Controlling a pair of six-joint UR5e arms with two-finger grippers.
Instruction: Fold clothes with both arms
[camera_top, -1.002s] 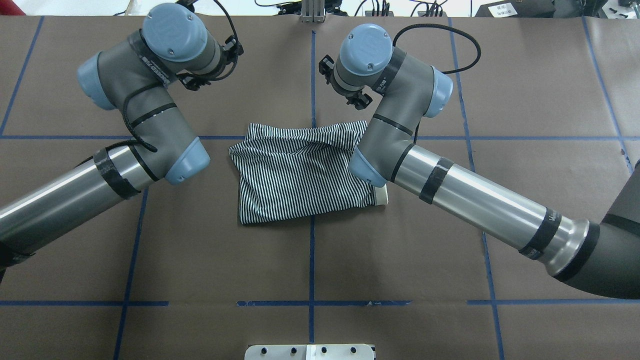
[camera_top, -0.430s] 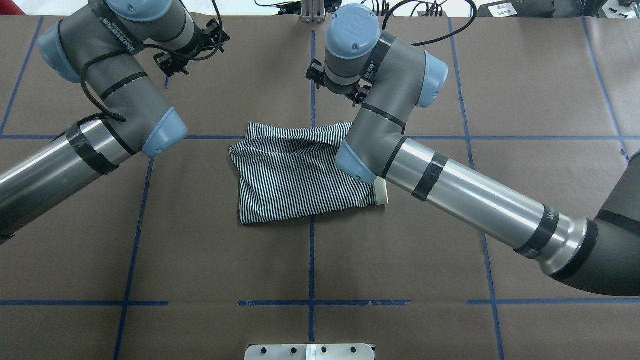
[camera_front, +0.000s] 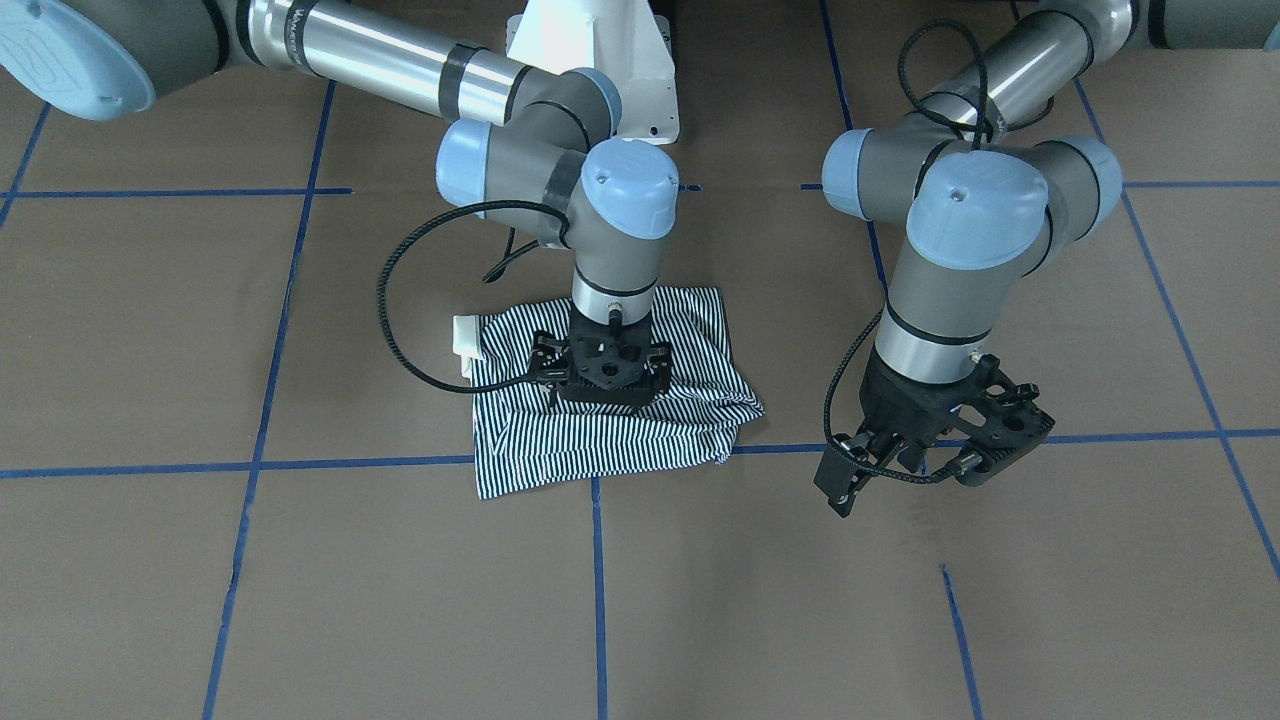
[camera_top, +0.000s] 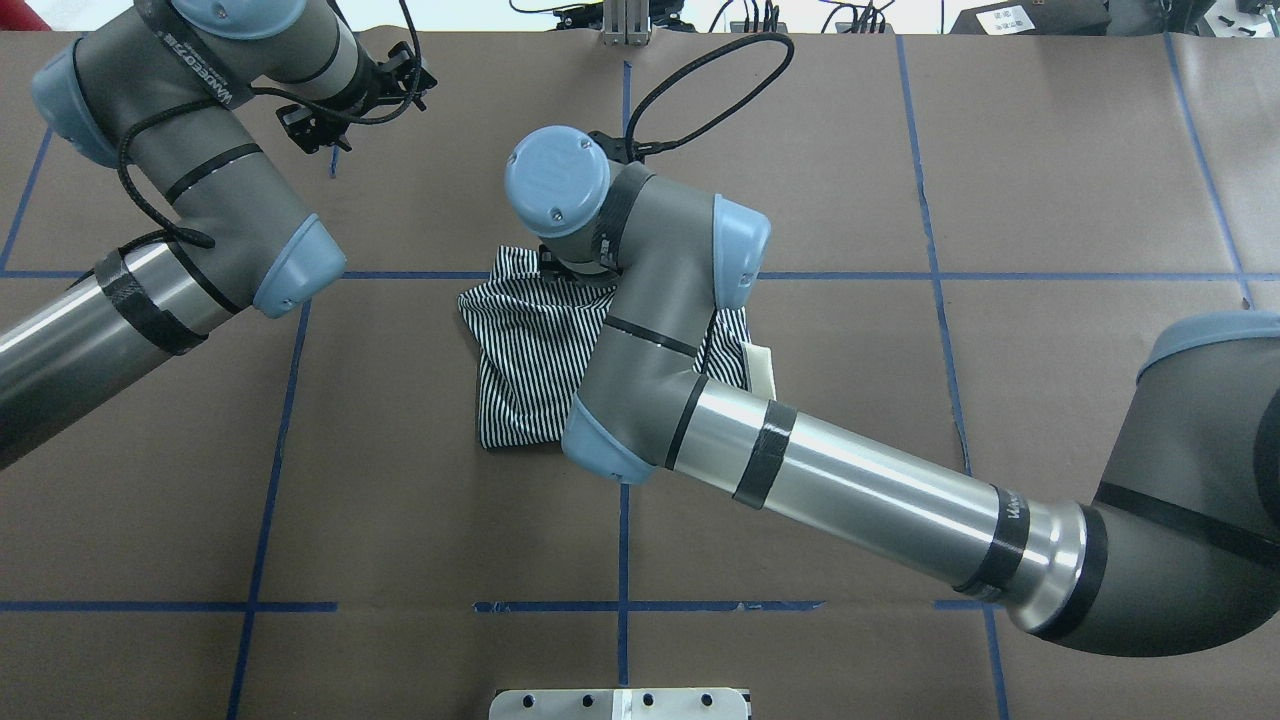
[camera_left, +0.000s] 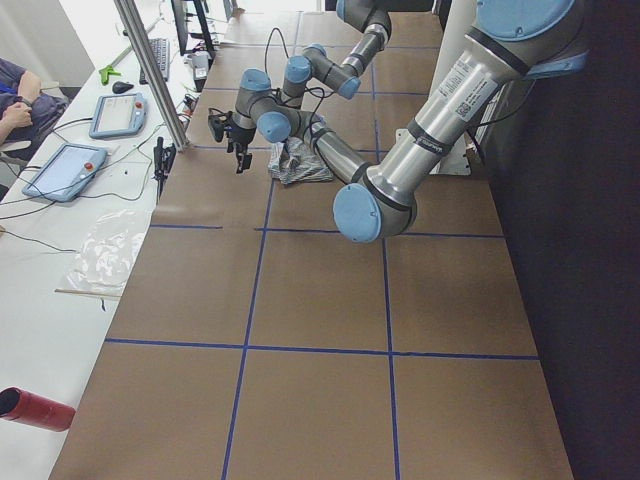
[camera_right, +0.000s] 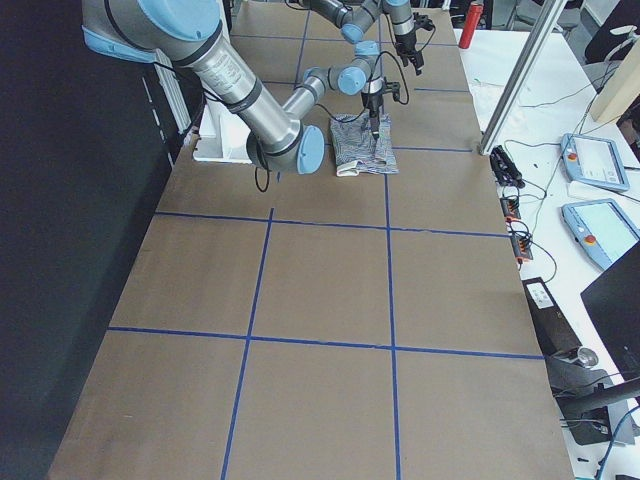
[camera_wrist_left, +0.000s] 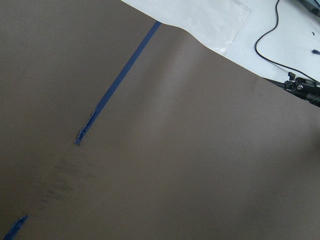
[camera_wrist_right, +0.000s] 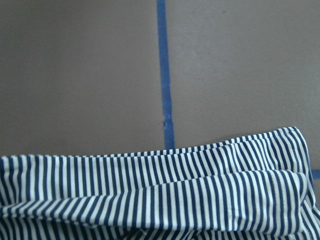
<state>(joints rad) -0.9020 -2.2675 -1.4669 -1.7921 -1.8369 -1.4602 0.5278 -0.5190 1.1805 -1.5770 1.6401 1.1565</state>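
folded striped shirt on the table, our right arm over it
the navy-and-white striped polo shirt (camera_front: 600, 445) lies folded mid-table on the brown paper table with blue tape lines (camera_front: 300, 600), its cream collar (camera_front: 466, 345) poking out at one side. our black right gripper (camera_front: 602, 385) points down right over the shirt. our black left gripper (camera_front: 975, 440) hangs well apart over bare paper. both grippers' fingers stand wide open.

One striped shirt (camera_front: 600, 440), one left arm (camera_front: 960, 260), one right arm (camera_front: 615, 230).
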